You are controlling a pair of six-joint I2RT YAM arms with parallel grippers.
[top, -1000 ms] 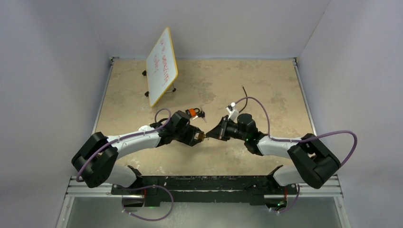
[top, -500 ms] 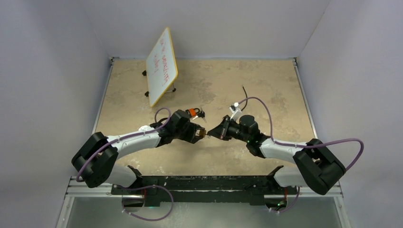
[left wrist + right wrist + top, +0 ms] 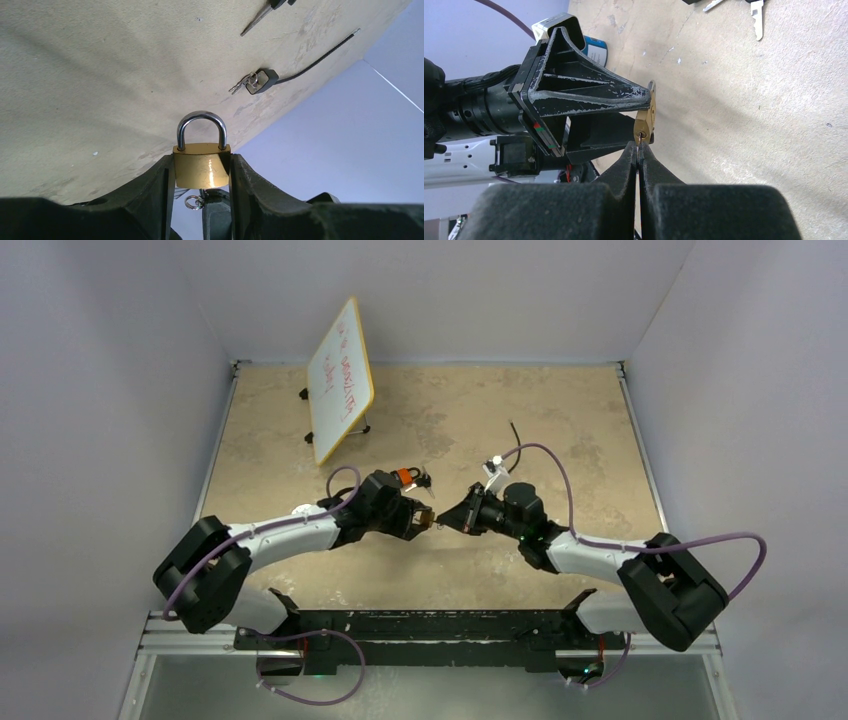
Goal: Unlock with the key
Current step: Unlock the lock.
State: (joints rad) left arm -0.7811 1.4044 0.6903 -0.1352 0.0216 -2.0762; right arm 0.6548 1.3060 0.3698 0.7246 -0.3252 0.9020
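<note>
Where the two arms meet just above the table (image 3: 75, 75), the left gripper (image 3: 202, 159) is clamped on the brass body of a padlock (image 3: 200, 172). The padlock's steel shackle points away from the fingers, both legs seated. Facing it, the right gripper (image 3: 638, 148) is pinched on a small key (image 3: 639, 136), whose tip sits at the padlock's keyhole. Beyond the left gripper, spare keys (image 3: 245, 84) lie on the table, and farther off stands a whiteboard (image 3: 340, 380).

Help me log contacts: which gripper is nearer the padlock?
Left. The left gripper clamps the padlock by its brass body; the right gripper, shut on the key, reaches only its keyhole end.
</note>
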